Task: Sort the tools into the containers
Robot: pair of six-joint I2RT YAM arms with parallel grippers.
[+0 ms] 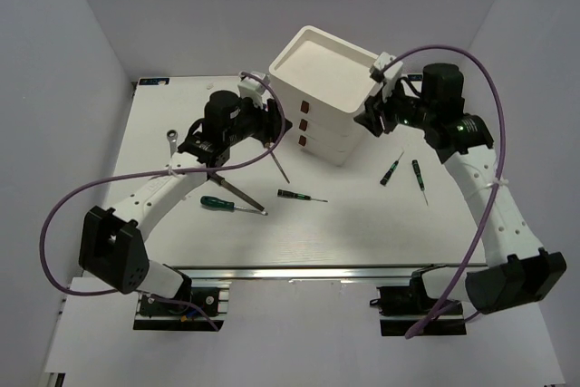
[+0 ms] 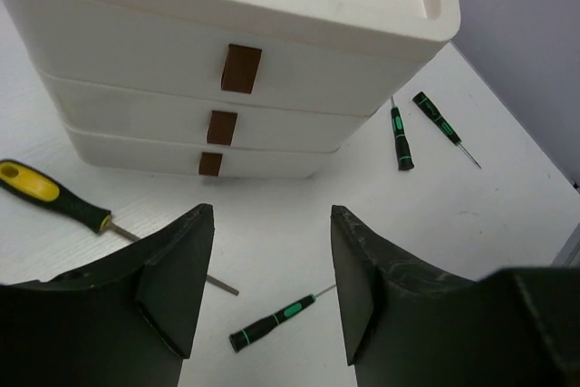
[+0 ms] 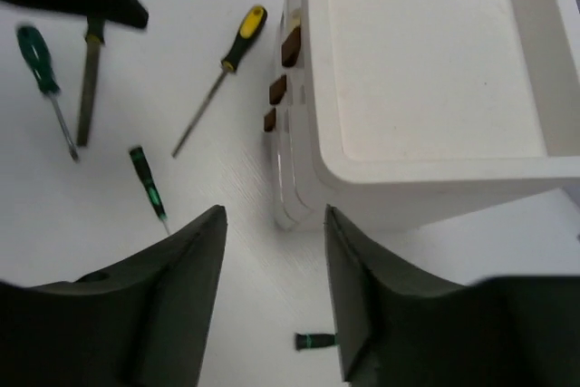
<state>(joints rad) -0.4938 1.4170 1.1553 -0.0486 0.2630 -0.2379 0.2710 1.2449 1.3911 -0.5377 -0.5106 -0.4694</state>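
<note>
- Progress: nothing is sorted, as far as can be seen. The drawer box (image 1: 326,101) stands at 12 o'clock on the surface (image 1: 362,233). Its three drawers (image 2: 127,101) are shut and the tray top (image 1: 322,65) holds nothing. What is inside the drawers cannot be seen.
- Outstanding: seven tools lie loose.
- Wrench (image 1: 170,138): at 9 o'clock from the box, well apart from it.
- File (image 1: 243,192) and green screwdriver (image 1: 222,204): near each other, both with their tips toward 4 o'clock.
- Yellow-handled screwdriver (image 2: 45,192): just in front of the drawers, tip toward 5 o'clock in the top view.
- Centre small screwdriver (image 1: 299,196): long axis 9 to 3, tip toward 3.
- Right side: inner small screwdriver (image 1: 391,169) has its tip toward 1; outer small screwdriver (image 1: 419,178) has its tip toward 5.
- Left gripper (image 2: 272,287): jaws apart and holding nothing, facing the drawer fronts.
- Right gripper (image 3: 272,287): jaws apart and holding nothing, at the box's right corner.
</note>
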